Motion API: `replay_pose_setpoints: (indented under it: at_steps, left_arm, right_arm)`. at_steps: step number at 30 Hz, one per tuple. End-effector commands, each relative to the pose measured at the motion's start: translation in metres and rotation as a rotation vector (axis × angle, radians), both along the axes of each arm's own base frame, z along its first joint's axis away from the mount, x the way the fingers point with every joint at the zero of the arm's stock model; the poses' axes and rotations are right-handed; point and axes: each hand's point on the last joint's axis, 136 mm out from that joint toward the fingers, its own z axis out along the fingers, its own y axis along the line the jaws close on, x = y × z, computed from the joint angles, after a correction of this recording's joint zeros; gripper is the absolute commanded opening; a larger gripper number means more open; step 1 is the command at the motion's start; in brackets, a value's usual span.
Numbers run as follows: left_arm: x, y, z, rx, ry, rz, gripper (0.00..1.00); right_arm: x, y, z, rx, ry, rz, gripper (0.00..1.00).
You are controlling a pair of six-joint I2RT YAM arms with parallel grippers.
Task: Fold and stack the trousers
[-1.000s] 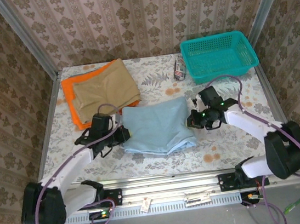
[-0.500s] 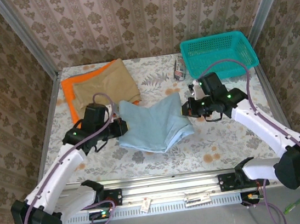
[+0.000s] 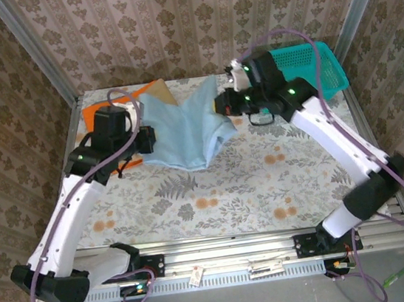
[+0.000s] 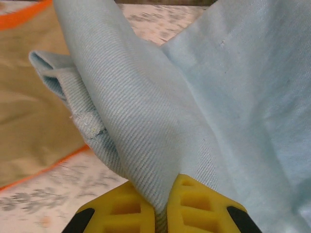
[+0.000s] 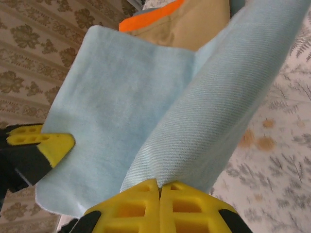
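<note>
Both arms had swung out from the near edge over the last second, carrying the trousers (image 3: 184,127) off the middle of the tabletop (image 3: 229,185) toward its far side. The pale-blue cloth hung stretched between the two sets of jaws, with its upper edge dipping in a shallow V midway between them. Its lower folds sagged to a point on the near side of both, and whether that point touched the tabletop could not be told.

The left jaws were clamped on the trousers' left edge. From the left wrist, the yellow pads (image 4: 194,204) pinched a thick fold of trousers (image 4: 194,97) that rose straight up out of them. The right jaws were clamped on the opposite edge. From the right wrist, their pads (image 5: 131,204) pressed tight together at the foot of a rolled length of trousers (image 5: 146,111), and one yellow tip of the left jaws showed across the sheet from them.

Just beyond the left jaws lay the tan garment (image 3: 158,91) on top of the orange garment (image 3: 96,111), partly covered from above by the hanging cloth. Behind the right jaws, on the far right, stood the teal basket (image 3: 325,68).
</note>
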Motion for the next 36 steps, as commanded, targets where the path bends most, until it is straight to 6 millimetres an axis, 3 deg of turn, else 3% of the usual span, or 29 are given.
replay_pose_setpoints:
  at_steps: [1, 6, 10, 13, 17, 21, 25, 26, 27, 29, 32, 33, 36]
  left_arm:
    - [0.035, 0.052, 0.014, 0.092, -0.101, 0.148, 0.0]
    - [0.069, 0.102, 0.016, 0.056, -0.158, 0.264, 0.0]
    - [0.093, 0.127, 0.016, 0.109, -0.201, 0.309, 0.0]
    - [0.106, 0.149, 0.002, 0.122, -0.214, 0.359, 0.0]
    - [0.117, 0.192, -0.065, 0.152, -0.126, 0.487, 0.0]
    - [0.118, 0.217, -0.144, 0.127, 0.092, 0.574, 0.0]
    - [0.11, 0.227, -0.173, 0.128, 0.185, 0.642, 0.0]
    - [0.108, 0.229, -0.181, 0.121, 0.209, 0.654, 0.0]
    - [0.104, 0.232, -0.188, 0.124, 0.239, 0.678, 0.0]
    - [0.099, 0.236, -0.202, 0.111, 0.296, 0.696, 0.14]
    - [0.095, 0.236, -0.205, 0.084, 0.332, 0.712, 0.72]
    - [0.094, 0.236, -0.197, 0.073, 0.321, 0.723, 0.85]
    - [0.094, 0.232, -0.151, 0.022, 0.229, 0.731, 0.97]
  right_arm:
    - [0.04, 0.023, 0.008, -0.002, -0.07, 0.02, 0.0]
    - [0.101, 0.052, -0.007, -0.037, -0.074, 0.024, 0.0]
    - [0.143, 0.066, -0.021, -0.025, -0.081, 0.005, 0.0]
    - [0.172, 0.072, -0.043, 0.047, -0.033, -0.015, 0.0]
    - [0.197, 0.083, -0.1, 0.085, 0.055, -0.032, 0.0]
    - [0.199, 0.092, -0.164, 0.086, 0.193, -0.021, 0.0]
    - [0.198, 0.097, -0.186, 0.099, 0.242, -0.012, 0.0]
    - [0.197, 0.097, -0.188, 0.103, 0.248, -0.011, 0.03]
    - [0.197, 0.097, -0.189, 0.108, 0.252, -0.006, 0.15]
    - [0.197, 0.096, -0.19, 0.115, 0.258, 0.002, 0.39]
    - [0.196, 0.09, -0.178, 0.138, 0.265, 0.015, 0.52]
    - [0.195, 0.088, -0.169, 0.143, 0.257, 0.022, 0.54]
    - [0.192, 0.077, -0.136, 0.157, 0.209, 0.03, 0.61]
